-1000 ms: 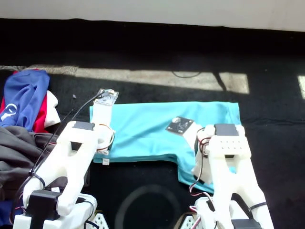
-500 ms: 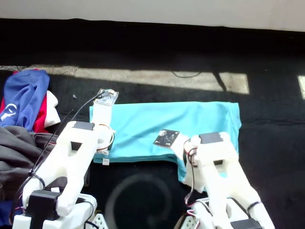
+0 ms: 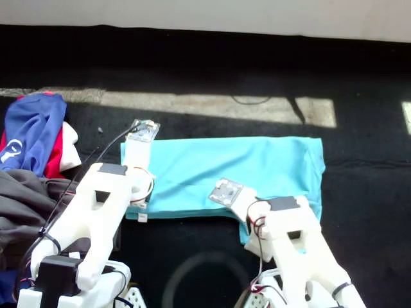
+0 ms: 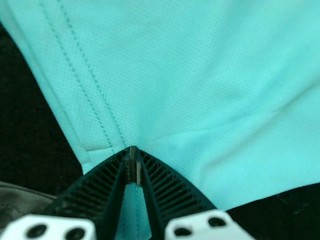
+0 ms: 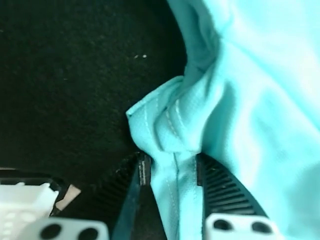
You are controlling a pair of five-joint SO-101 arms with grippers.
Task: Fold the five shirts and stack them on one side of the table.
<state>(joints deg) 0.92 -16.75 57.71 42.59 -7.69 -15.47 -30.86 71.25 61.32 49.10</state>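
Note:
A turquoise shirt (image 3: 237, 170) lies spread flat across the middle of the black table. My left gripper (image 3: 137, 206) is at the shirt's near left corner, under the white arm. In the left wrist view that gripper (image 4: 131, 162) is shut on the stitched hem of the turquoise shirt (image 4: 200, 85). My right gripper (image 3: 247, 224) is at the shirt's near edge, right of centre. The right wrist view shows this gripper (image 5: 172, 167) closing around a bunched fold of the turquoise shirt (image 5: 250, 100), with black table beside it.
A pile of other shirts sits at the left edge: a blue one (image 3: 32, 128) over a red one (image 3: 56, 154), and a dark grey one (image 3: 22, 205) nearer. A sunlit strip (image 3: 212, 106) crosses the back of the table. The right side is bare black cloth (image 3: 372, 192).
The right arm has lowered its gripper onto the shirt. The left arm has kept still.

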